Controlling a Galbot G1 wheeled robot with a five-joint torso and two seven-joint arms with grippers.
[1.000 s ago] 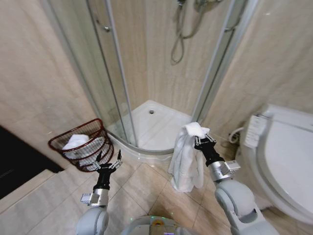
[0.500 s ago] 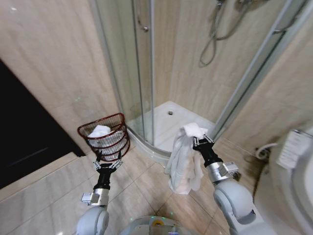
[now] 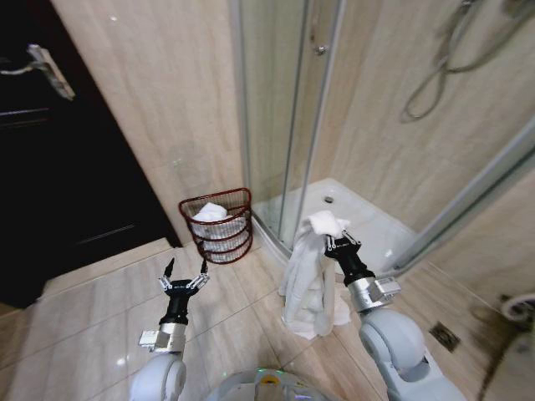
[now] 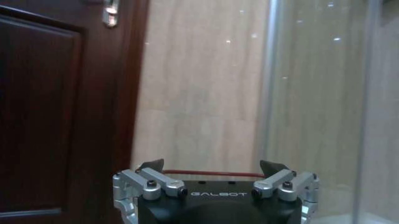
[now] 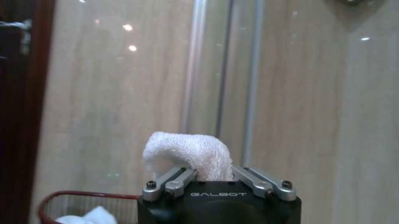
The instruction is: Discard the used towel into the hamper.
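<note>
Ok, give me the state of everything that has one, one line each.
Towel: held up by the right gripper, hanging down.
Right gripper: shut on the towel.
Left gripper: open, holding nothing.
Hamper: upright on the floor, white cloth already inside.
Dark door: shut.

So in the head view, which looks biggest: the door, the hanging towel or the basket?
1. Dark door
2. Towel in the right gripper
3. Hamper, though it sits farther off, so towel versus hamper is unsure.
</note>
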